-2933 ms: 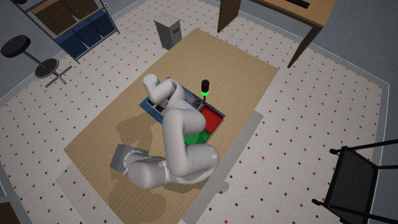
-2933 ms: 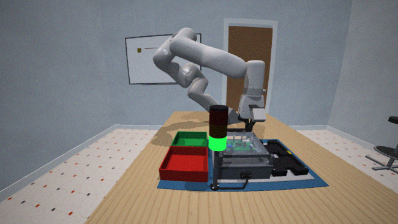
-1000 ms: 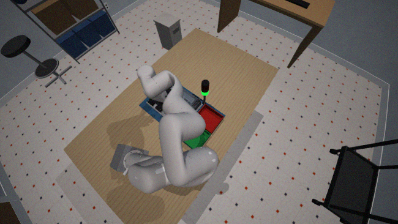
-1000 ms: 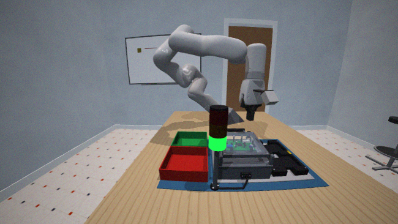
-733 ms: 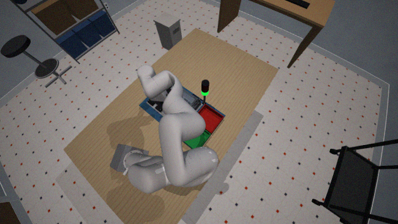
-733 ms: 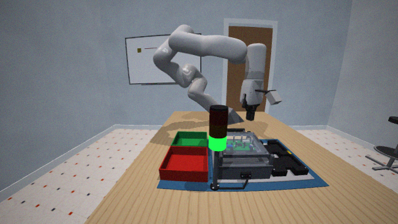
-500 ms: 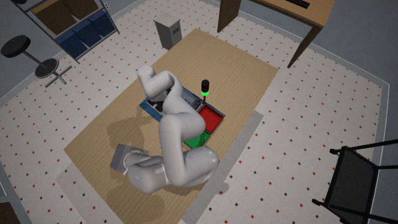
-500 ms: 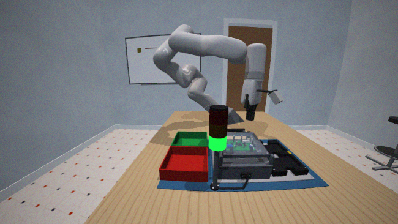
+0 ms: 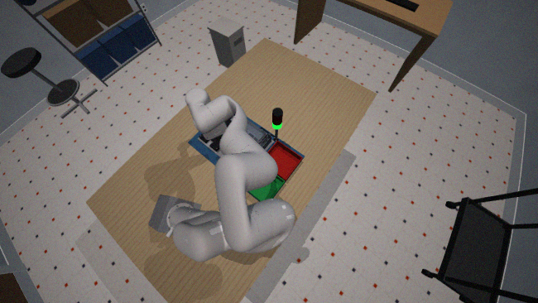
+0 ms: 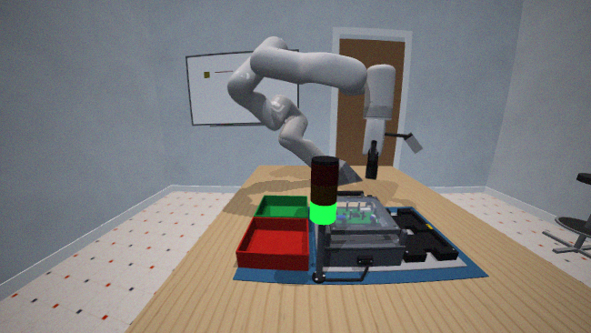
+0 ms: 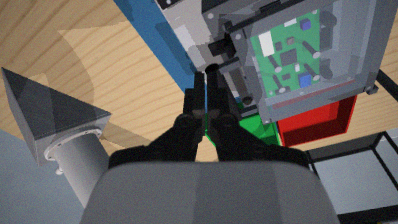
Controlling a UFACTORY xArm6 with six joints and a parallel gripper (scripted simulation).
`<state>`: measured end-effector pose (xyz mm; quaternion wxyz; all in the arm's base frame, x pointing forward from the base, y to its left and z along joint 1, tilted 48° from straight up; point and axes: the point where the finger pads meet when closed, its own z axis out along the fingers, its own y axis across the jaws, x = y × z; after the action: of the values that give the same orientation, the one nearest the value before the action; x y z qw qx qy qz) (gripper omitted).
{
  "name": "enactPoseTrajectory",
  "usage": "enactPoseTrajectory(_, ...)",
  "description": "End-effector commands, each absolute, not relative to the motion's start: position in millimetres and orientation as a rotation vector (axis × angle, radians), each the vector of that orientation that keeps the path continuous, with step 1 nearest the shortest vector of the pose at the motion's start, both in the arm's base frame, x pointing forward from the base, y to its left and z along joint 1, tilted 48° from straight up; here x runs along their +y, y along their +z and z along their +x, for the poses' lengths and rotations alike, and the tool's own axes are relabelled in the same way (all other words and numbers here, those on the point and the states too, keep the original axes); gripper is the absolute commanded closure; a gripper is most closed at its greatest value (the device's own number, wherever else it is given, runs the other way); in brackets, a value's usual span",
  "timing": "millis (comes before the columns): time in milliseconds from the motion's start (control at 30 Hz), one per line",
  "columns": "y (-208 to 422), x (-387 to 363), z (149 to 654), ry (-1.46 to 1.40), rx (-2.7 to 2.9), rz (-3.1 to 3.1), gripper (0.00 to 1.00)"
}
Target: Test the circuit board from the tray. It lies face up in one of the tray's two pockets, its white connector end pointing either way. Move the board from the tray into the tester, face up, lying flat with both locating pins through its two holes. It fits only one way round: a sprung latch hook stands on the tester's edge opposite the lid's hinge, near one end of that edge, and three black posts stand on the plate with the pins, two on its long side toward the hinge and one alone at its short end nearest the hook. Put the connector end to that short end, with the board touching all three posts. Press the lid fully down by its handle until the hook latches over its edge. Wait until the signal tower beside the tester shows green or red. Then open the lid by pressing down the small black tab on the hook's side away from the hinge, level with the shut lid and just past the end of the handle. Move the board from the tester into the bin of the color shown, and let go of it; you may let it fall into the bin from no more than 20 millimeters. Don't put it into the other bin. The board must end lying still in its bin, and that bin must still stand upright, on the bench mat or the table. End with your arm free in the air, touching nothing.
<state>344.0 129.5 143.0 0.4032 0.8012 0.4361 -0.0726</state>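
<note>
The green circuit board (image 11: 287, 55) lies face up in the grey tester (image 10: 364, 236), under the lid's clear window (image 10: 359, 215). The lid lies down flat over it. The signal tower (image 10: 323, 213) beside the tester glows green; it also shows in the top view (image 9: 276, 120). My gripper (image 10: 372, 170) is shut and empty, in the air above the tester's far edge. In the wrist view its fingertips point at a small black part on the tester's edge (image 11: 220, 49). The green bin (image 10: 282, 206) and the red bin (image 10: 275, 243) stand side by side, both empty.
The black tray (image 10: 423, 237) lies on the blue mat on the tester's other side, its pockets empty. The bins also show past the tester in the wrist view: green (image 11: 255, 127), red (image 11: 315, 120). My arm's base block (image 9: 163, 213) stands on the table.
</note>
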Motion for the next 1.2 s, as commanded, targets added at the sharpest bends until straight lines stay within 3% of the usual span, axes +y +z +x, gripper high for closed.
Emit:
enactPoseTrajectory(0,143.8,130.6,344.5,-0.255,1.246,1.954,1.00)
enactPoseTrajectory(967,143.8,130.6,344.5,-0.397,1.524,1.773,1.00)
enactPoseTrajectory(1000,143.8,130.6,344.5,-0.397,1.524,1.773,0.73)
enactPoseTrajectory(1167,143.8,130.6,344.5,-0.397,1.524,1.773,0.73)
